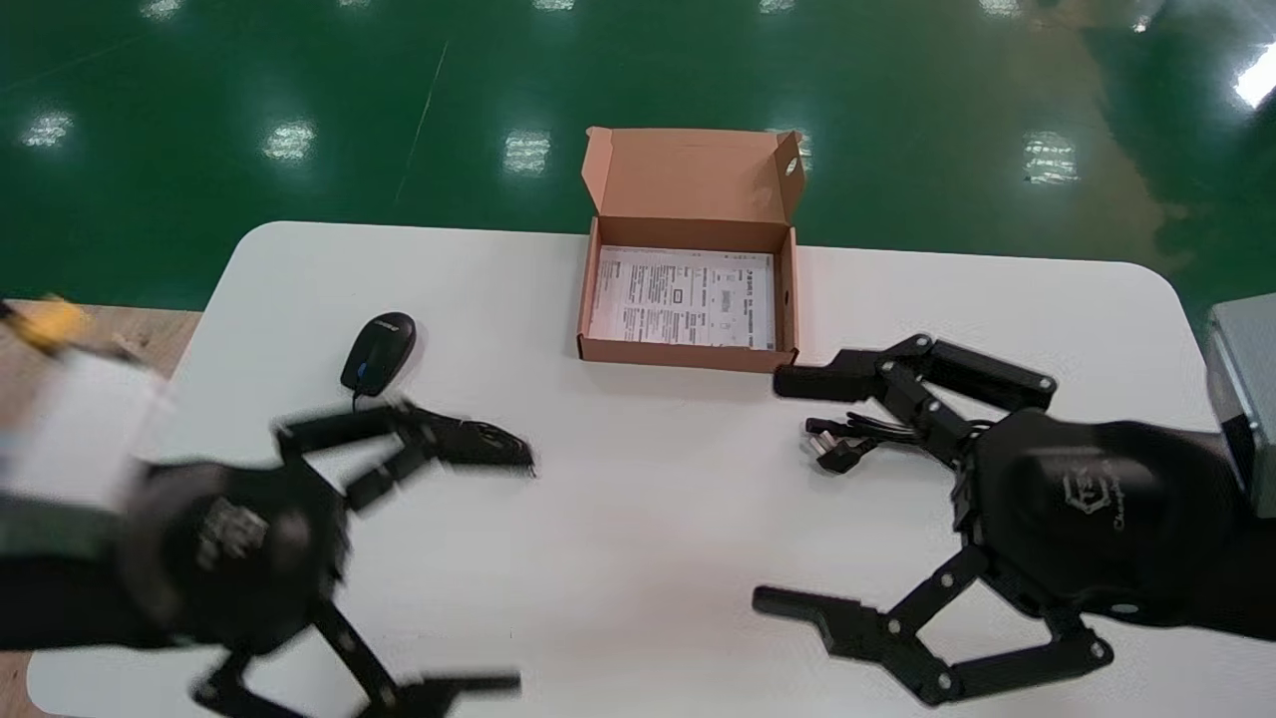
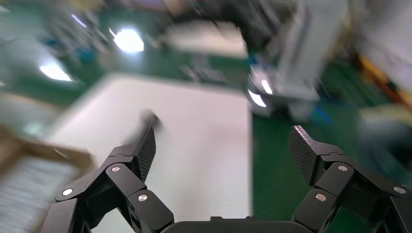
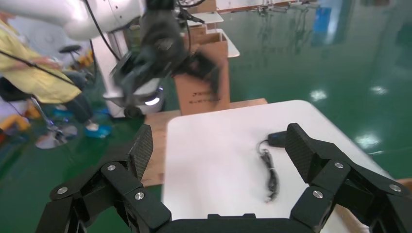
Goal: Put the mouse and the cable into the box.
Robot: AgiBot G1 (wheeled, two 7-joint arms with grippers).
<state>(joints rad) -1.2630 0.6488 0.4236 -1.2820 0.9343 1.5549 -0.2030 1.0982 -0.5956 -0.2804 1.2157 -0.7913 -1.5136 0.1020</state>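
The mouse lay at the left-centre of the head view on the white worktop, well apart from the open box at upper centre. The box's lid stood upright and a printed sheet lay flat inside. The cable sat bundled at right-centre, near the box's right front corner and partly hidden under the right claw. That claw hovered over the cable with its fingers spread wide apart. The left claw, just as wide apart and holding nothing, hung at lower left, near the mouse.

The loose cable looked the likelier trouble: a pinch on one strand could leave the rest trailing over the box wall. The right claw's upper finger was too high above the light cardboard to nudge it. The mouse's smooth, rounded shell might slip from a shallow grip.
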